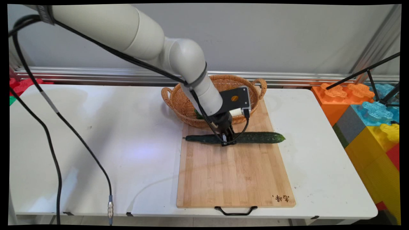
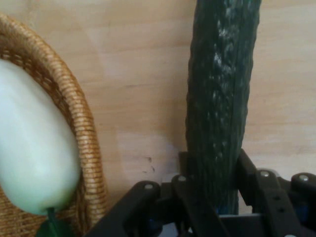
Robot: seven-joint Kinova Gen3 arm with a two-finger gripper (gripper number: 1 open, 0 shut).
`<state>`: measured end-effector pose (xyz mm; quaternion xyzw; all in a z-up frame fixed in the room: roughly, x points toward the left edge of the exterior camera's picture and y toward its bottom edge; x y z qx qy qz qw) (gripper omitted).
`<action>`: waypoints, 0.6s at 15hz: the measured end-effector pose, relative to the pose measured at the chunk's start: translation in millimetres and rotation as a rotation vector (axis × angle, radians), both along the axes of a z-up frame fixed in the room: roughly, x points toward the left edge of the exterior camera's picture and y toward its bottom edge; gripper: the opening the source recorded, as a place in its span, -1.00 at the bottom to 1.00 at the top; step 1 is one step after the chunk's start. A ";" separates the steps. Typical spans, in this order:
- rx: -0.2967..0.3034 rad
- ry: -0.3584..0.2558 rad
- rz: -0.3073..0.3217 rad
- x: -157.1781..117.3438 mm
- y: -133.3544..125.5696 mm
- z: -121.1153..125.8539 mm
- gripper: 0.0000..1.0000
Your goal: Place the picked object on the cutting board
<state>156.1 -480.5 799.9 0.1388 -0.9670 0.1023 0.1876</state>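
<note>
1. Right, fingers (image 2: 245, 170) first: in the hand view they're pressed vs both sides of the cucumber (image 2: 220, 94), clamped on it w/ no gap showing.
2. Gripper (image 1: 228, 139) sits down at board level, roughly mid-length of the cucumber (image 1: 255, 137), which lies flat and crosswise on the wooden cutting board (image 1: 235, 172).
3. Cucumber's dark green, bumpy skin; its stem end pokes just past the board's left edge, the other end reaches abt the right edge.
4. Just behind the gripper is a wicker basket (image 1: 182, 105) w/ two handles, resting partly on the board's far end.
5. In the hand view a pale whitish veg w/ green stem (image 2: 29, 148) lies inside the basket (image 2: 84, 128); can't tell what kind.
6. Board has a black handle (image 1: 235, 210) at its near edge and a burnt mark near the right corner.
7. All this sits on the white table (image 1: 96, 143); coloured foam blocks (image 1: 367, 111) stacked off to the right.
</note>
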 end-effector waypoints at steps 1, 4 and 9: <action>0.000 -0.001 0.001 -0.2 0.3 -5.3 -1.00; 0.002 -0.002 0.001 -1.8 1.3 -14.4 -1.00; 0.009 -0.001 0.001 -2.5 4.8 -17.4 1.00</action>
